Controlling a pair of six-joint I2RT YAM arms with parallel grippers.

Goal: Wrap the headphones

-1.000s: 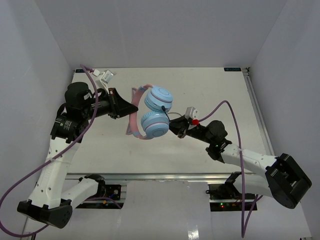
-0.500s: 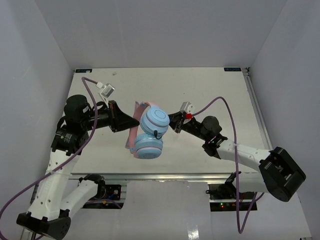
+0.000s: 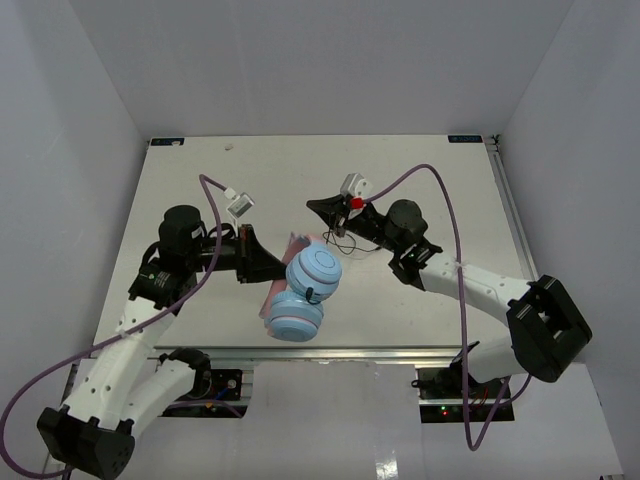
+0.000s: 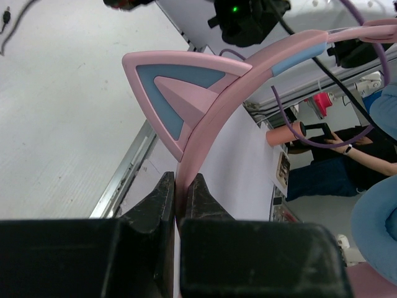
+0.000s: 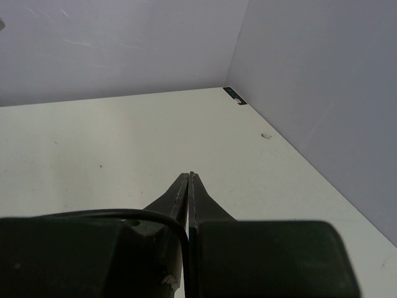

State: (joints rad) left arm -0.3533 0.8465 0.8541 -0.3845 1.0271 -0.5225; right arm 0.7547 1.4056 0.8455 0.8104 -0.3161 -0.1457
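The white table point(image 3: 450, 200) spreads out under both my arms. Above its near middle I hold the headphones point(image 3: 305, 290) up in the air, clear of the surface. Their two light blue ear cups point(image 3: 314, 268) sit stacked one beside the other, the nearer one toward the table's front edge. My left gripper point(image 3: 278, 272) reaches in from the left and is clamped tight on the pink headband point(image 4: 248, 81). Seen from that wrist, the band rises out of the narrow slot between my black fingers point(image 4: 155, 198) and arcs away to the right. One pink and blue cat ear point(image 4: 180, 87) stands just above the grip. My right gripper point(image 3: 312, 204) is beyond the cups, pointing left, well apart from them. Its jaws are pressed flat together on the thin black cord point(image 5: 124, 214), which curves over one finger and drops into the seam between them. In the overhead view a little of that cord dangles beneath the gripper.
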